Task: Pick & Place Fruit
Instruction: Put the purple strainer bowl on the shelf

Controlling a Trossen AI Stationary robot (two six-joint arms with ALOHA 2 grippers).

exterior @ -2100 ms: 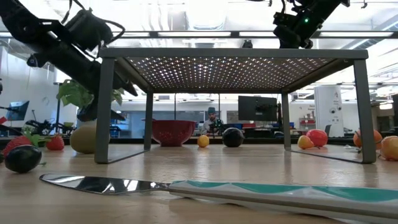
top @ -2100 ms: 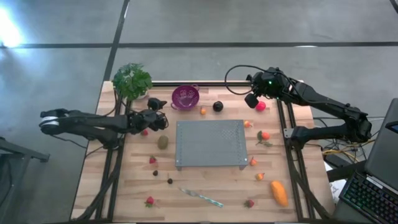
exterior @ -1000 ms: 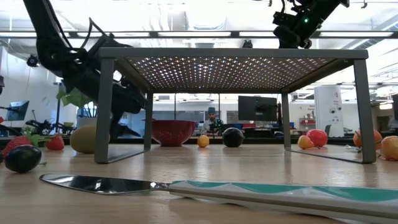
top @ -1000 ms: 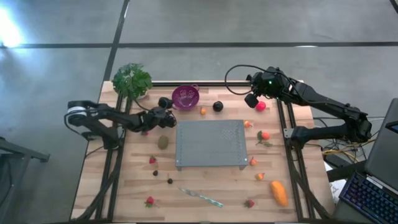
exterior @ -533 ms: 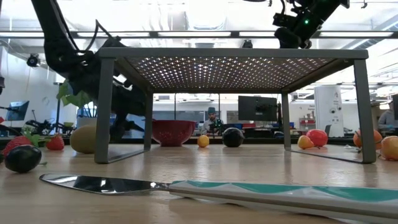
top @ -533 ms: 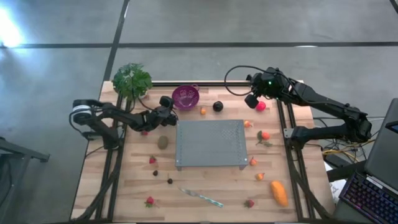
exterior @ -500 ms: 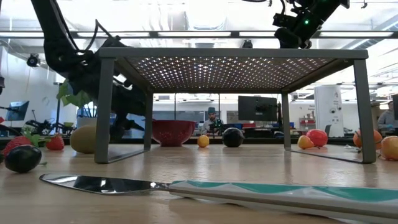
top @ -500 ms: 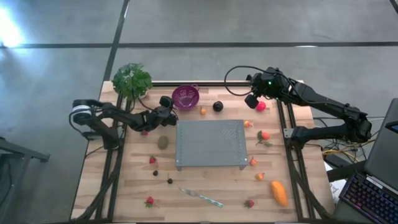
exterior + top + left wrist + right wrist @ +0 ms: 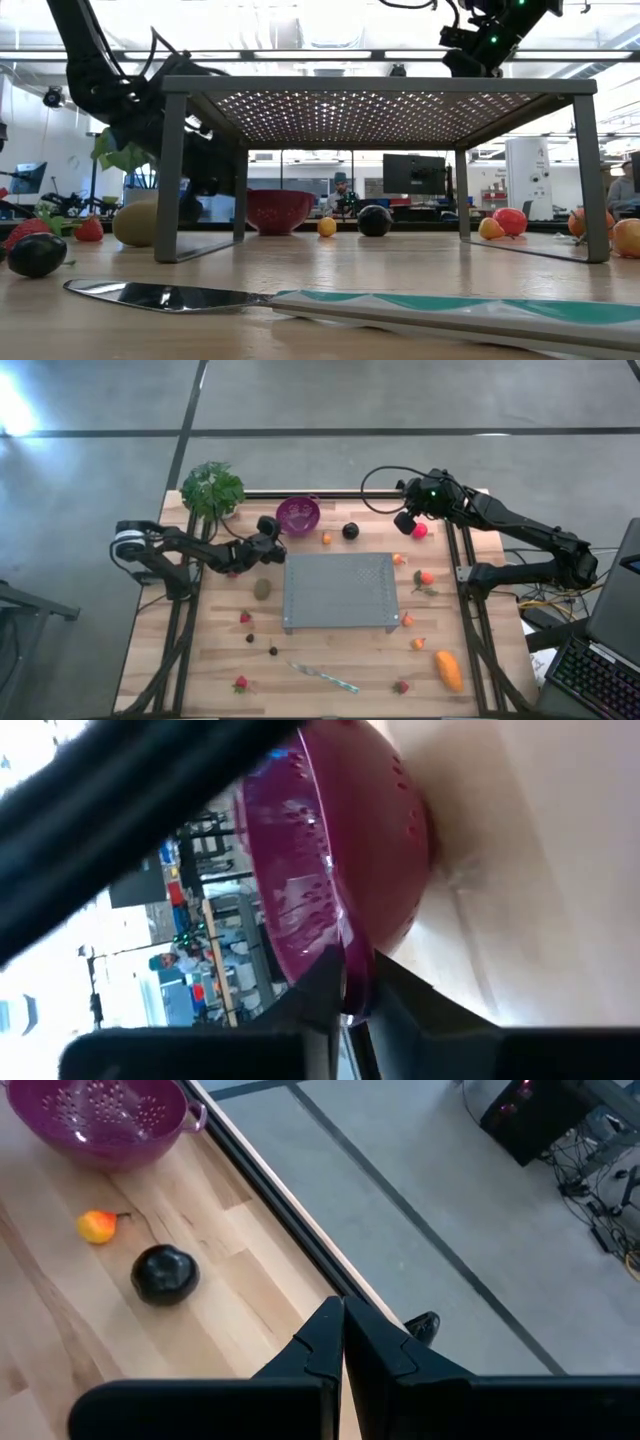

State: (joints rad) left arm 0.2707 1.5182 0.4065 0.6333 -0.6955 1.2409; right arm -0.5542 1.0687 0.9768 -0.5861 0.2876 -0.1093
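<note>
Small toy fruits [image 9: 262, 589] are lying scattered around the grey perforated metal rack [image 9: 338, 591]. The left gripper [image 9: 279, 541] is pinching the purple plastic colander's [image 9: 298, 514] rim, apparently; the right gripper [image 9: 403, 522], fingers pressed together, is hovering near the table's far edge.

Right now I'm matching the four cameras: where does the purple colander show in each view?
High view: purple colander at the table's far edge, right of the leafy plant.
Low view: dark red bowl under the metal rack.
Left wrist view: fills the middle, its rim pinched in the left pincer.
Right wrist view: top left corner.
Shared landmark: dark plum.
</note>
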